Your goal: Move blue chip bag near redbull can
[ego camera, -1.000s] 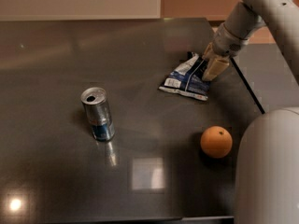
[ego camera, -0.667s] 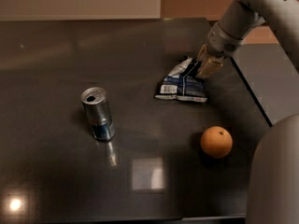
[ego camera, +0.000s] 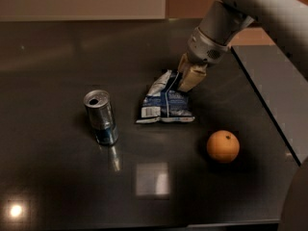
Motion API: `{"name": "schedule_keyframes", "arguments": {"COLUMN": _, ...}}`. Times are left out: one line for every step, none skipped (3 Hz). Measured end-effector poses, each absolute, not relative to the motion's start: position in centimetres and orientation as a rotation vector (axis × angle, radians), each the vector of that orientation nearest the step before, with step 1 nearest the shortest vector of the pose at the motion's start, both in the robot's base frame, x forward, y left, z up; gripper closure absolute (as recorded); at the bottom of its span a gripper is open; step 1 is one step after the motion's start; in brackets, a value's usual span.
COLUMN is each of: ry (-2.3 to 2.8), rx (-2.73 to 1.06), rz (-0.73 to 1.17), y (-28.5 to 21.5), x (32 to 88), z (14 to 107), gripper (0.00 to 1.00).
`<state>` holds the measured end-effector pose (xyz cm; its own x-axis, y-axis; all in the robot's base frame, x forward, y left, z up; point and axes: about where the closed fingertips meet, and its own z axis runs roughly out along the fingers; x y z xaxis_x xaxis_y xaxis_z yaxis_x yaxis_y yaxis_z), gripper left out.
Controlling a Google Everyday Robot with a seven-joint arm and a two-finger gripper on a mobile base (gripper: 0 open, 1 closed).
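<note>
Item count on the table (ego camera: 57, 61): one blue chip bag (ego camera: 165, 102), one redbull can (ego camera: 101, 117), one orange (ego camera: 223, 146). Robot hardware in view: one arm (ego camera: 226, 18) with one tool (ego camera: 185, 86), located at the bag's upper right edge and clamped on it.

Tan end effector (ego camera: 186, 83) gripping blue-white chip bag (ego camera: 164, 105); silver-blue can (ego camera: 101, 117)

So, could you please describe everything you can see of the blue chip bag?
The blue chip bag is crumpled dark blue foil with white patches and a white label. It lies on the table, its upper right corner raised and gripped by the pincer, right of the redbull can, not touching it.
</note>
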<state>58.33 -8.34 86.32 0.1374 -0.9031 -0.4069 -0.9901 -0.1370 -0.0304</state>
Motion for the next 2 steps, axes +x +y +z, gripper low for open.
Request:
{"name": "schedule_keyframes", "arguments": {"ry": 1.786, "rx": -2.193, "rz": 0.48, "y": -4.7, "x": 55.9, "z": 86.4, "gripper": 1.0}}
{"name": "schedule_keyframes", "arguments": {"ry": 1.756, "rx": -2.234, "rz": 0.496, "y": -2.6, "x": 54.3, "z": 86.5, "gripper": 0.82}}
